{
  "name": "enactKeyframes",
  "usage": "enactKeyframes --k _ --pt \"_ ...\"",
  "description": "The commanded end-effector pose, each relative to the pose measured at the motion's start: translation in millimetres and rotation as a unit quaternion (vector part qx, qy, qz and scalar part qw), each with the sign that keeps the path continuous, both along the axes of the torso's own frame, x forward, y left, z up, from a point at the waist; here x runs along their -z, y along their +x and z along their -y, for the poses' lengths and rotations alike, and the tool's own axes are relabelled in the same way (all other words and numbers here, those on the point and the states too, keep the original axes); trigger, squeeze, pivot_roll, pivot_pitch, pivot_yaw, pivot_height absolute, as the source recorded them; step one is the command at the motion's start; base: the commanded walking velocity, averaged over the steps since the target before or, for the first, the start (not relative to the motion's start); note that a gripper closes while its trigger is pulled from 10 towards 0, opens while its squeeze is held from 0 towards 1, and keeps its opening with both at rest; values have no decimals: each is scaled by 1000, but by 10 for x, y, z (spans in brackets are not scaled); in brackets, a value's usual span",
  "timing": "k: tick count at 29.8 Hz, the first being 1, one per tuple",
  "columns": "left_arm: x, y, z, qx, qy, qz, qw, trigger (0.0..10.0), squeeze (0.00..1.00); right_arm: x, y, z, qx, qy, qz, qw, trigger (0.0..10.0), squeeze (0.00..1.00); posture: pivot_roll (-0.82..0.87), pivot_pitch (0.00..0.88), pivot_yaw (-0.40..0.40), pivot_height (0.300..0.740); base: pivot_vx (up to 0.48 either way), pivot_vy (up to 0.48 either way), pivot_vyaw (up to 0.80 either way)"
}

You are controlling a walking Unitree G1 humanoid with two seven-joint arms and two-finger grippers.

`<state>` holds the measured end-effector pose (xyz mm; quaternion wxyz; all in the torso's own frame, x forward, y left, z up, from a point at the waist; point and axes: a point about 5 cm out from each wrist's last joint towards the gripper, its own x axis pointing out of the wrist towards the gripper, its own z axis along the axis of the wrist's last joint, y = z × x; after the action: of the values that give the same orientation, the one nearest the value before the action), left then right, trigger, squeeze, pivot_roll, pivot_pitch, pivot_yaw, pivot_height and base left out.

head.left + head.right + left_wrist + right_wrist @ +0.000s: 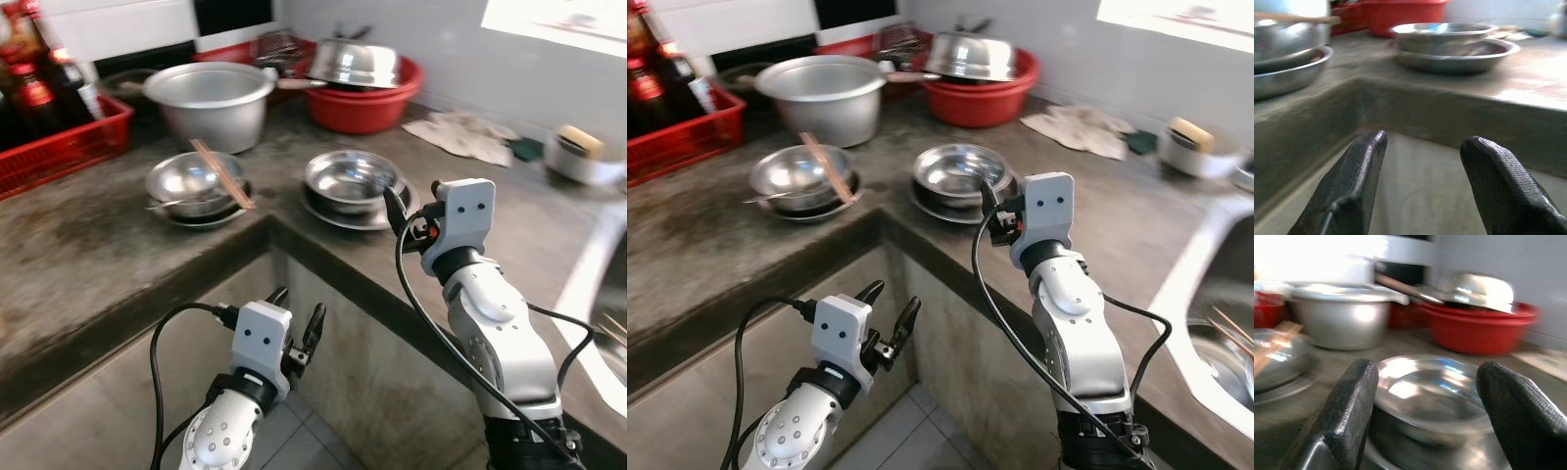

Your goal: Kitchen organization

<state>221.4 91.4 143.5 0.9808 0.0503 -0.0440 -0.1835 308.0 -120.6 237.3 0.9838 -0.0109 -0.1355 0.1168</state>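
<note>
I see steel bowl (355, 180) on plate (338, 212) at tabletop (88, 255) corner; second bowl (194, 182) with chopsticks (221, 173) left of it. No legible writing. Right gripper (1422, 418) raised near bowl, fingers (1349, 404) spread, empty. Left gripper (1422, 183) below tabletop edge, fingers (1359, 171) parted, empty.

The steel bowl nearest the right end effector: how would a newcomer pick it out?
Find the grey L-shaped counter, then its inner corner. Two steel bowls flank it; this steel bowl sits right, before the red basin. Unlike its neighbour, no chopsticks rest across it.
</note>
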Motion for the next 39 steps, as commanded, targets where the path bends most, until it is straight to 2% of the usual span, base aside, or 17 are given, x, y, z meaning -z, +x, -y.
enactKeyframes --k 1,10,16,17,19,23,24,31,32,34,37,39 --pt "-25 -17 58 13 -12 1 1000 10000 0 28 9 102 16 1 -8 1000 10000 0 162 112 -44 740 0 0 0" --pt "-19 -22 68 12 2 2 1000 10000 0 17 52 154 26 0 -6 1000 10000 0 163 113 -44 740 0 0 0" --pt "-13 -18 74 16 2 -1 1000 10000 0 12 78 174 34 -3 -10 999 10000 0 164 111 -47 740 239 0 0" --pt "-13 -22 87 24 -2 -4 1000 10000 0 34 125 221 53 0 -32 998 10000 0 164 111 -47 740 0 0 0" --pt "-12 -25 95 29 -1 -5 1000 10000 0 45 161 242 62 -3 -45 997 10000 0 167 108 -44 740 0 0 0" --pt "-38 -102 205 84 4 9 996 10000 0 -53 364 262 74 -8 -62 995 10000 0 166 101 -44 740 0 0 0" --pt "-40 -109 212 86 5 10 996 10000 0 -71 390 257 72 -7 -64 995 10000 1000 168 101 -45 740 0 0 0" --pt "-31 -134 226 93 -2 5 996 10000 0 -81 552 287 103 -22 -109 988 10000 1000 180 99 -51 740 0 0 0" --pt "-30 -138 223 93 -2 5 996 10000 0 -102 573 310 116 -16 -113 987 10000 0 182 100 -53 740 0 0 0" --pt "-29 -142 220 93 -1 5 996 10000 0 -119 592 325 125 -12 -117 985 10000 0 182 100 -53 740 0 0 0" --pt "-22 -150 212 90 -2 3 996 10000 0 -216 671 401 163 26 -143 976 10000 0 175 100 -54 740 0 0 0" --pt "-22 -144 214 90 -1 2 996 10000 0 -246 694 416 170 33 -151 973 10000 0 172 102 -52 740 0 0 0"
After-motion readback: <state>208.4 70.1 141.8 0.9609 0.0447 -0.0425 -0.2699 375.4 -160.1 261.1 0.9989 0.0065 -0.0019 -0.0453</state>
